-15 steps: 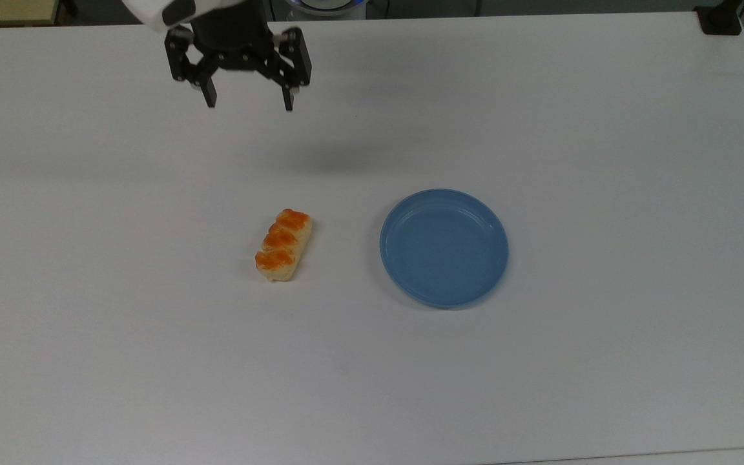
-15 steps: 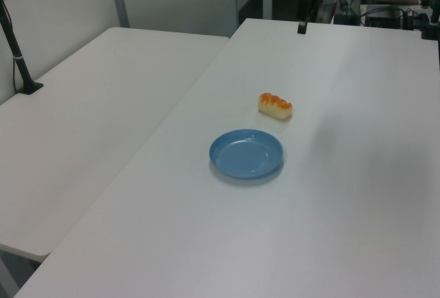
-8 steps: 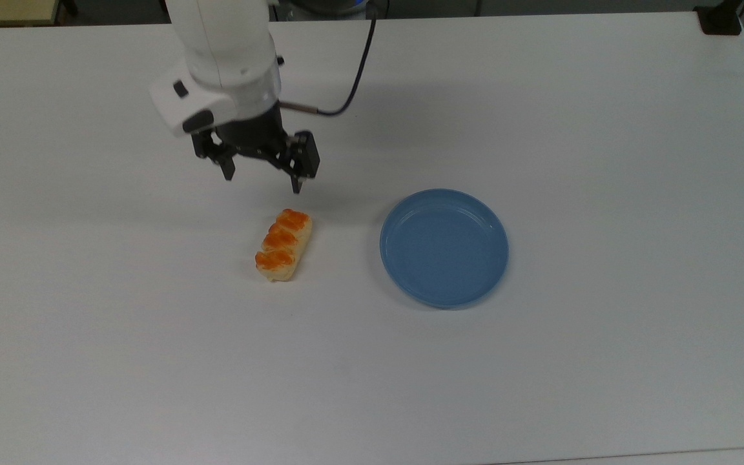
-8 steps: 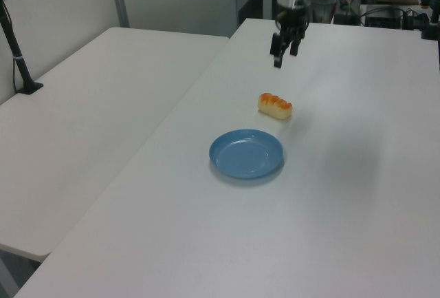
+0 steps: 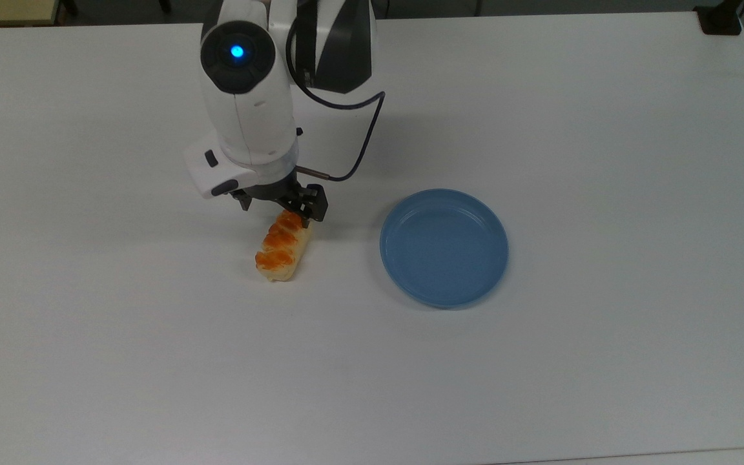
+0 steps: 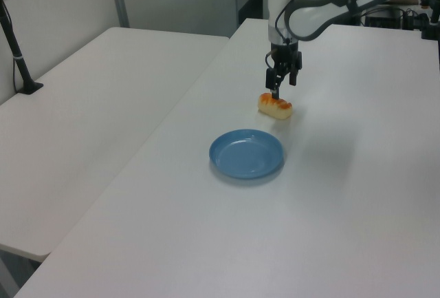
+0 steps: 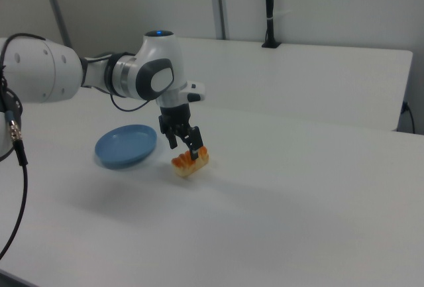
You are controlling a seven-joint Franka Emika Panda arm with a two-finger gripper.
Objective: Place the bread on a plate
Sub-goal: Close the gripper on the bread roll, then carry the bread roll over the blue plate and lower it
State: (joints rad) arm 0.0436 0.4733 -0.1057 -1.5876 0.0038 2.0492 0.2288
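Note:
The bread, a small cream loaf with orange-brown glazed bumps, lies on the white table at the top view's centre-left. To its right in the top view sits the empty light-blue plate, apart from the loaf. My gripper hangs open just above the loaf's far end, and the wrist hides that end in the top view. In the right view the gripper has its fingers spread over the bread, with the plate to the left. The left view shows the gripper right above the bread and the plate nearer the camera.
A black cable loops from the arm over the table. A black clamp base sits at the top view's far right corner. A second white table with a black pole stands at the left view's left.
The arm has come down and forward from the table's far edge to just above the bread's far end. The gripper stays open. Bread and plate have not moved.

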